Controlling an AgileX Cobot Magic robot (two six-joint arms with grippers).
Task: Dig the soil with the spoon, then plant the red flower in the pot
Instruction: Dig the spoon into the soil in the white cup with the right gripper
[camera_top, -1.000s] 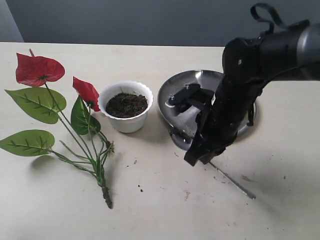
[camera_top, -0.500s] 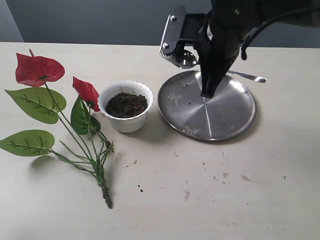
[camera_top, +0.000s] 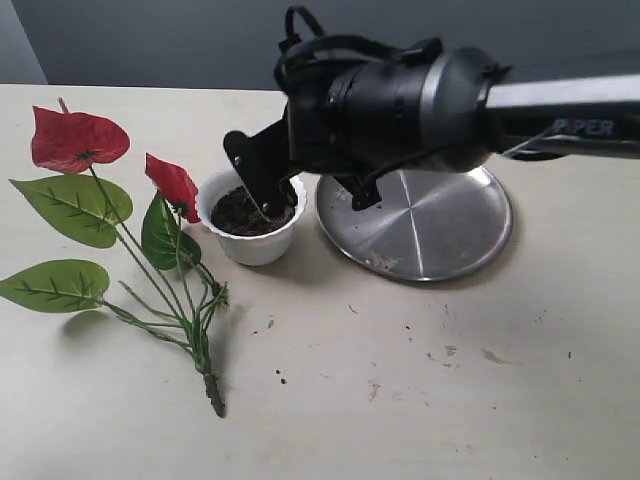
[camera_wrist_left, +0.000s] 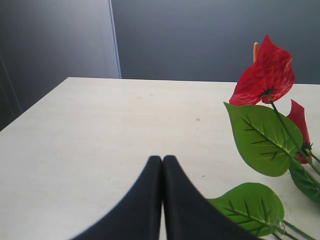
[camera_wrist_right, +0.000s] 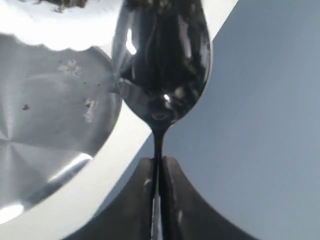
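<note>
The white scalloped pot (camera_top: 252, 246) stands mid-table with dark soil (camera_top: 233, 213) in it. My right gripper (camera_top: 268, 195) reaches across from the right and hangs over the pot's right rim, shut on the spoon's handle. In the right wrist view the shiny spoon (camera_wrist_right: 160, 60) sticks out from the shut right gripper (camera_wrist_right: 158, 162), its bowl tip at the pot rim (camera_wrist_right: 60, 27). The red flower (camera_top: 78, 140) lies flat to the left of the pot, stem base toward the front. My left gripper (camera_wrist_left: 162, 161) is shut and empty, high over the table beside the red flower (camera_wrist_left: 265, 75).
A large round steel plate (camera_top: 440, 225) sits right of the pot, partly under the right arm; it also fills one side of the right wrist view as the steel plate (camera_wrist_right: 45, 135). Soil crumbs (camera_top: 280, 378) dot the table in front.
The right arm, holding the spoon, rose from the table in front of the plate, passed above the plate and swung left over the pot. Flower and pot have not moved.
</note>
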